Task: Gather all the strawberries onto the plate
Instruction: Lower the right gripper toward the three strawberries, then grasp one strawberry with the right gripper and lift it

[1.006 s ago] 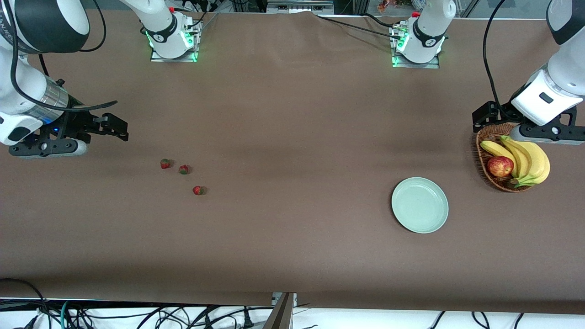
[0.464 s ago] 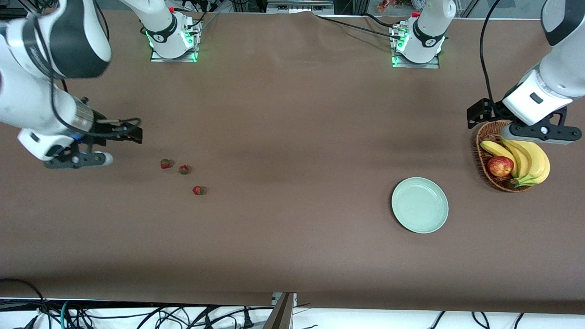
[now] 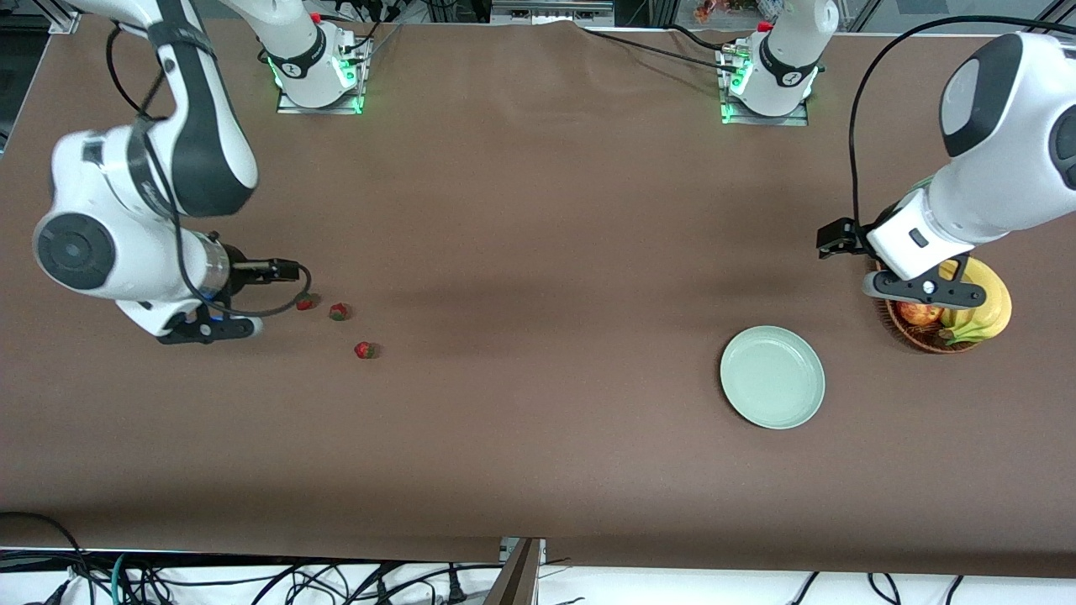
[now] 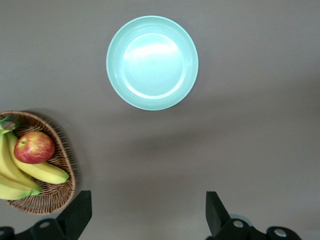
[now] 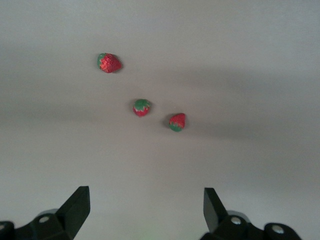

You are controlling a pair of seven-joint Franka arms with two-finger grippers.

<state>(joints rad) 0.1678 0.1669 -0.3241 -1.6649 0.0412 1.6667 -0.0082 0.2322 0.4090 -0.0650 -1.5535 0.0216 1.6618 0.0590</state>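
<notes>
Three small red strawberries lie on the brown table toward the right arm's end: one [image 3: 306,304], one [image 3: 338,312] and one [image 3: 365,350]. The right wrist view shows them as well [image 5: 109,63] [image 5: 142,107] [image 5: 177,122]. My right gripper [image 3: 206,329] [image 5: 145,215] is open and empty, up in the air beside the berries, touching none. The pale mint-green plate [image 3: 772,377] [image 4: 152,62] lies bare toward the left arm's end. My left gripper [image 3: 925,290] [image 4: 147,215] is open and empty, over the edge of the basket, apart from the plate.
A brown wicker basket [image 3: 925,340] [image 4: 52,192] with bananas [image 3: 988,307] [image 4: 30,172] and a red-yellow apple [image 3: 916,313] [image 4: 34,147] stands beside the plate, at the left arm's end. A black cable loops from the right wrist close to the nearest strawberry.
The right arm has swung in toward the strawberries and turned its gripper down. The left arm has moved in over the basket, toward the plate. Berries and plate have not moved.
</notes>
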